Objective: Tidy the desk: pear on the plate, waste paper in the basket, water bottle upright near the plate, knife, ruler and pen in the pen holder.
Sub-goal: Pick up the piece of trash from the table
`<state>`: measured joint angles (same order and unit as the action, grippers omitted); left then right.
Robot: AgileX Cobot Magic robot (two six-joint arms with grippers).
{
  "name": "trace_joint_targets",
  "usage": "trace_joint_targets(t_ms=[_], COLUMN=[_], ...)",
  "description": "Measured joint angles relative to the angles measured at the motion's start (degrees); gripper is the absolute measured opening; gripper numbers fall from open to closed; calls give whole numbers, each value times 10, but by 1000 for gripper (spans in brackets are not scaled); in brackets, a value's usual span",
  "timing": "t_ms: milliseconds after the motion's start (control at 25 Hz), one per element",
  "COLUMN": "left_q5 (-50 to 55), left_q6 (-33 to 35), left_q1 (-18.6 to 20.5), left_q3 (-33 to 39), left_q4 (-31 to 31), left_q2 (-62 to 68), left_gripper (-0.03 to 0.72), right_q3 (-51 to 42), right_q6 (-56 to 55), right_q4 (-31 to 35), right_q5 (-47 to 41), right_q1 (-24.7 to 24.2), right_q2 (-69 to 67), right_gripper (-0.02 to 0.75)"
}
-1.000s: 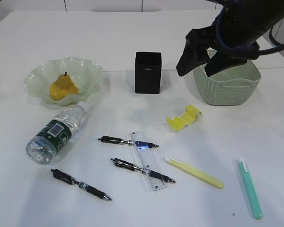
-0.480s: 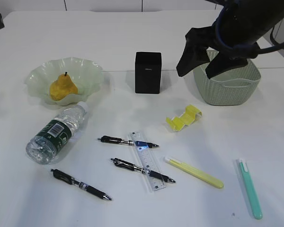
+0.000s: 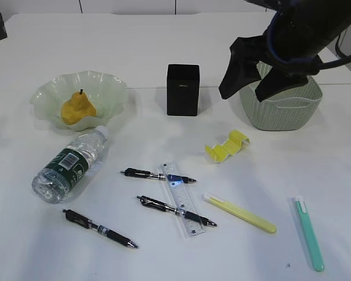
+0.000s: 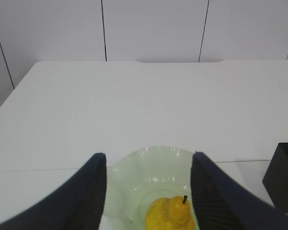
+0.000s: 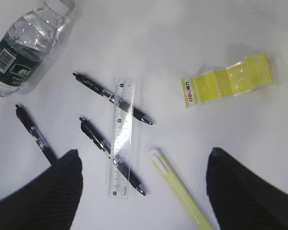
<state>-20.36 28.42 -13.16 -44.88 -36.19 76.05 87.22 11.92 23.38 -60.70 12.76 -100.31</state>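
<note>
The pear (image 3: 78, 109) sits in the plate (image 3: 108, 93) at ten o'clock on the desk (image 3: 105, 41), stem up. Just below the plate, at nine o'clock, the water bottle (image 3: 68, 164) lies on its side with its cap toward the plate. The pen holder (image 3: 182, 89) stands upright at twelve o'clock, and the basket (image 3: 286, 111) stands at two o'clock. The folded yellow paper (image 3: 226, 146) lies on the desk between the pen holder and the basket, nearer the middle. The ruler (image 3: 182, 198) lies near six o'clock, across two black pens (image 3: 158, 174); a third black pen (image 3: 99, 228) lies at seven o'clock. The right gripper (image 3: 245, 73) hangs over the desk in front of the basket, jaws wide apart and holding nothing. The left gripper (image 4: 146, 191) hovers over the plate's near side, jaws apart, with the pear showing between them but not touched.
</note>
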Motion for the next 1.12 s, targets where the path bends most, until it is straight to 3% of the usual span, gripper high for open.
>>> trace_joint_targets(t_ms=[480,1120], left_q5=[18,71], left_q6=[2,88], left_q1=[0,0], left_q3=[0,0], left_q4=[5,12], left_q2=[0,0], left_gripper=[374,351], right_q3=[0,0], right_q6=[-10,-26], right_q4=[0,0], right_q5=[-9,-32], right_q1=[0,0], right_q2=[0,0], right_gripper=[593,593])
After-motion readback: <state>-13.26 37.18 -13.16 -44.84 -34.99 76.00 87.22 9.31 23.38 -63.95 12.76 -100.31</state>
